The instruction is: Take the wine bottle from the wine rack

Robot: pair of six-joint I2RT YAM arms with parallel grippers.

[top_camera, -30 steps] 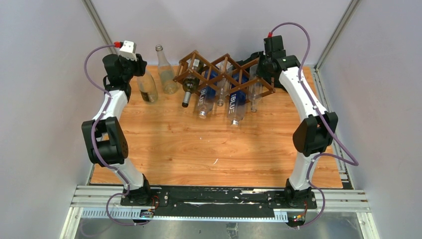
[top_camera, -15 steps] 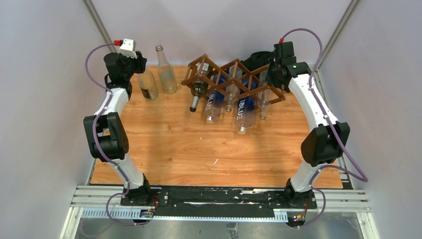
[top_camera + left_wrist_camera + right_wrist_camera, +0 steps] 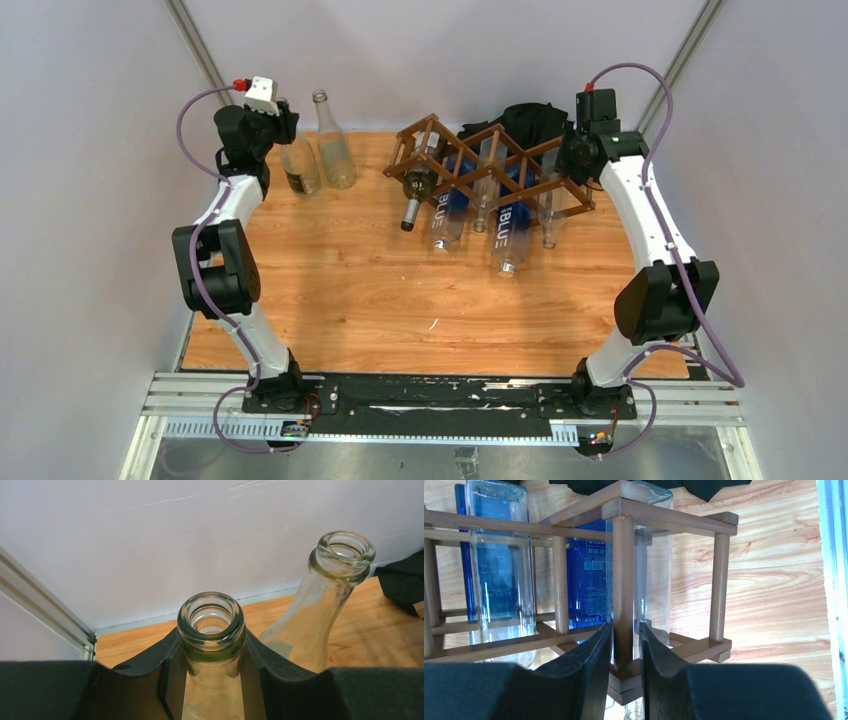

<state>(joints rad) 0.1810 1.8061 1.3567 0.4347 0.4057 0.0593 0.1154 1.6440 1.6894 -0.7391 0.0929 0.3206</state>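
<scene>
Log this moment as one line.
left pincer: shut on glass bottle neck | right pincer: opening around wine rack upright slat | dark wine bottle: in rack | second bottle: upright beside held one

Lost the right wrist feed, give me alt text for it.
The right claw is opening around an upright slat of the wooden wine rack. Behind the slats sit a blue-labelled bottle and a clear bottle, over a wooden tabletop.

The right gripper dragged the wine rack rightward.
</scene>
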